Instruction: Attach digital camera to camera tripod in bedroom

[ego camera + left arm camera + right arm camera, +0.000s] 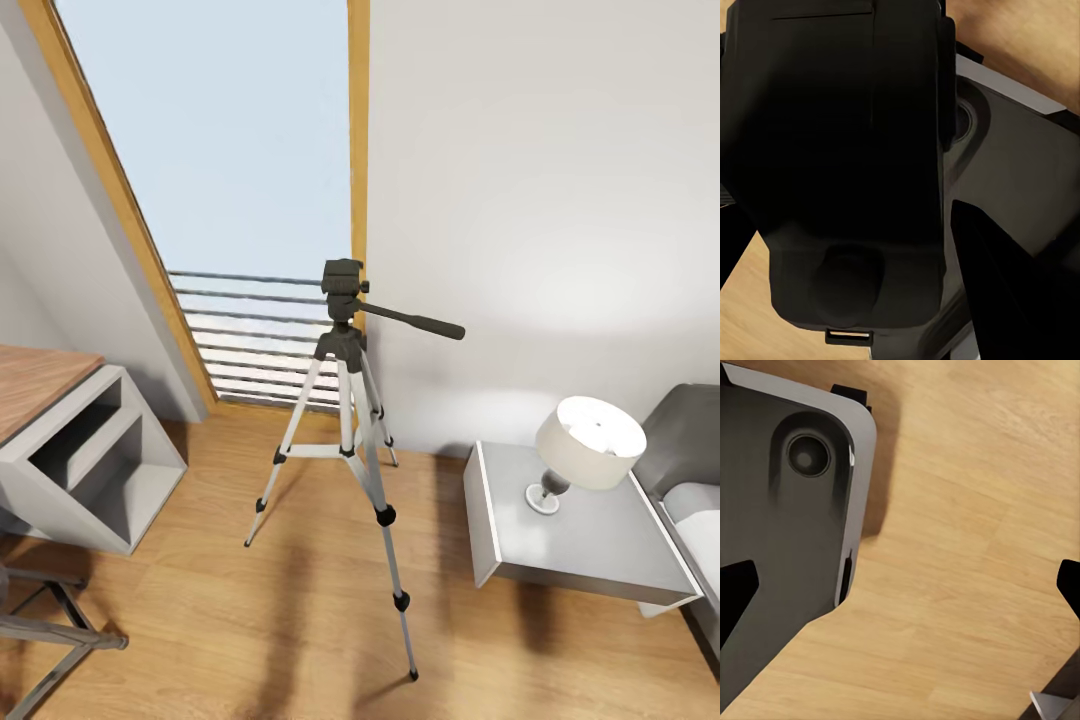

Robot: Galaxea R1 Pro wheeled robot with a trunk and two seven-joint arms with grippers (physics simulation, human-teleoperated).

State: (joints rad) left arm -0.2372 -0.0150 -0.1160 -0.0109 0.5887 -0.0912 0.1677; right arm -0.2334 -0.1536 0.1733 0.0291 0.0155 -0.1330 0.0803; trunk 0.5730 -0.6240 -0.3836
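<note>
Between its fingers, the left end effector (847, 187) holds the digital camera (847, 135) above the wood floor (1020, 37). Mid-room, the camera tripod (345, 400) stands upright before the window (230, 150). Rightward, the right end effector (904, 592) gapes wide, holding nothing.

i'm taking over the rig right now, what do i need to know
Left end effector: shut on the digital camera, which sits close against the wrist lens.
Right end effector: open, holding nothing, above the wood floor.
Camera tripod: upright on the floor by the window, head bare, pan handle toward the lamp.
Done: camera picked up, tripod in sight.
Left: approach, seat camera on the head.
</note>
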